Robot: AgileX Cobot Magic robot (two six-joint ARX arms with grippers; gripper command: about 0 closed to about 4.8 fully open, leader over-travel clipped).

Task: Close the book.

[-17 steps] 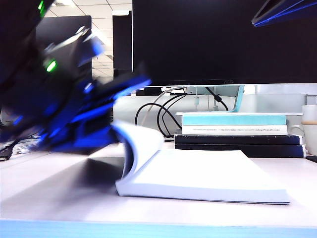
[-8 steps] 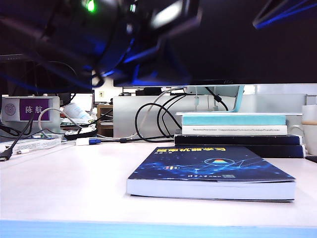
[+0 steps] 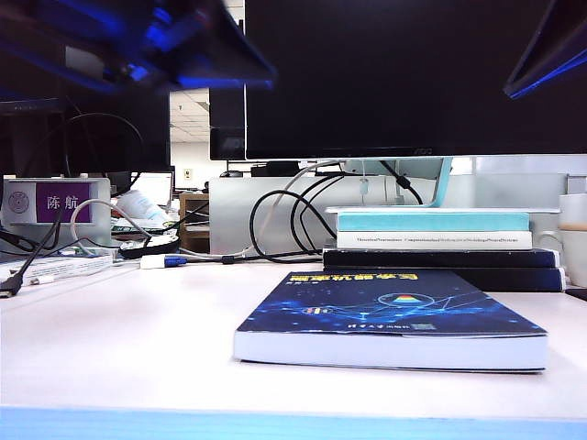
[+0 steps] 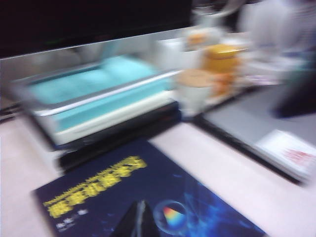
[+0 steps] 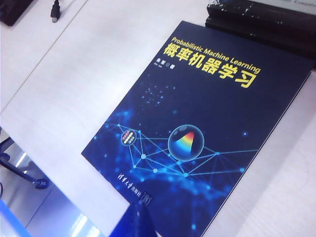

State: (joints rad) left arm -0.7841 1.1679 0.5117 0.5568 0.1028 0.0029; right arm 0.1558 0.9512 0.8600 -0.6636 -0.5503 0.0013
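The book [image 3: 390, 321] lies flat and closed on the white surface [image 3: 119, 348], cover up, just in front of a stack of books [image 3: 440, 243]; I judge the task finished. The left end effector [image 4: 138, 219] is high above the cover, fingers together, holding nothing. The right end effector [image 5: 140, 217] also hangs above it, but I cannot tell its state. Behind stand a dark monitor [image 3: 413, 73] and cables [image 3: 293, 220], like an office.

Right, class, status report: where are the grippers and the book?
Left gripper above the cover, jaws shut. Right gripper also above it, jaws shut, holding nothing. Thick dark blue softcover book closed, flat on white table. Nothing obstructing.
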